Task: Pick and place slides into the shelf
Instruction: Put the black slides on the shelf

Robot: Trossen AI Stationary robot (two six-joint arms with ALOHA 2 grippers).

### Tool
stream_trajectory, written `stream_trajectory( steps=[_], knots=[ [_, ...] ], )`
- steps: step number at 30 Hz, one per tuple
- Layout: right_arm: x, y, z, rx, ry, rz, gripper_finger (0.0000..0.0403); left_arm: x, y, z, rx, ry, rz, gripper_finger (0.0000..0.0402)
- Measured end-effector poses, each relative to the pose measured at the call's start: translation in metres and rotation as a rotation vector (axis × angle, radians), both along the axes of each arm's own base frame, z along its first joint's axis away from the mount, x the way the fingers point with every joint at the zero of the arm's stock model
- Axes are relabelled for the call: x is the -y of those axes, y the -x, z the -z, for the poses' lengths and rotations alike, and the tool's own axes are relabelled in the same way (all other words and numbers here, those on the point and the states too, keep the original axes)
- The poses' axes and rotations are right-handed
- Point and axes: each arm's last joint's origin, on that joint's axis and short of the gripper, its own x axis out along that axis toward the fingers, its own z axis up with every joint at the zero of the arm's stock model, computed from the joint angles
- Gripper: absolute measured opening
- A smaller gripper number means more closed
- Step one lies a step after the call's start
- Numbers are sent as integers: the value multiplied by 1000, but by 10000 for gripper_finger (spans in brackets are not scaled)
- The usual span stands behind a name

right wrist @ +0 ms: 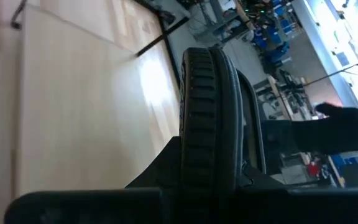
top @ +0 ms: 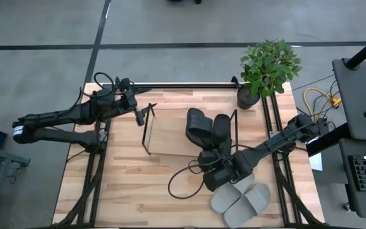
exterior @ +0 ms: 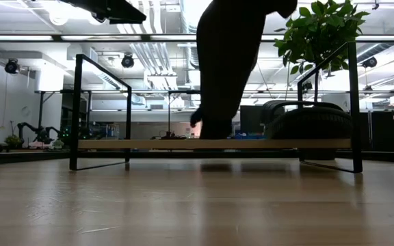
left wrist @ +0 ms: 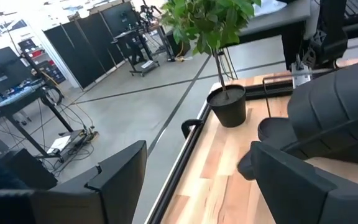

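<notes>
The shelf (top: 170,137), a light wood board between black wire end frames, stands mid-table. One black slide (top: 197,124) lies on its board. A second black slide (top: 222,133) slants down over the board's right part (exterior: 313,121), its near end in my shut right gripper (top: 218,159), which reaches in from the near right. The light grey pair (top: 241,200) lies on the table close under that arm. My left gripper (top: 143,115) hangs open in the air off the shelf's far left end, holding nothing (left wrist: 197,193). My right gripper pinches the second black slide by its near end (right wrist: 205,158), one finger on the sole side and one on the footbed side. The fingers point toward the table's far edge, slanting slightly down, along the slide. Whether its sole rests on the board I cannot tell.
A potted plant (top: 267,70) stands at the far right corner. A black rail frame (top: 183,84) runs along the far edge and down both sides. A dark cable loop (top: 182,184) hangs from my right gripper near the shelf's front.
</notes>
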Motion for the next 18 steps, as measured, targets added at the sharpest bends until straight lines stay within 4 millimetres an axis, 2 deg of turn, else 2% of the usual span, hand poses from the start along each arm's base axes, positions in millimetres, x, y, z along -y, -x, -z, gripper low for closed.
stream_trajectory(
  steps=[8, 18],
  knots=[
    [-1, 1, 32, -121, 20, 50, 38, -1, -7, 10, -37, 31, 0, 270],
    [-4, -3, 48, -195, -19, 43, 38, -2, -10, 11, -37, 33, 2, 270]
  ],
)
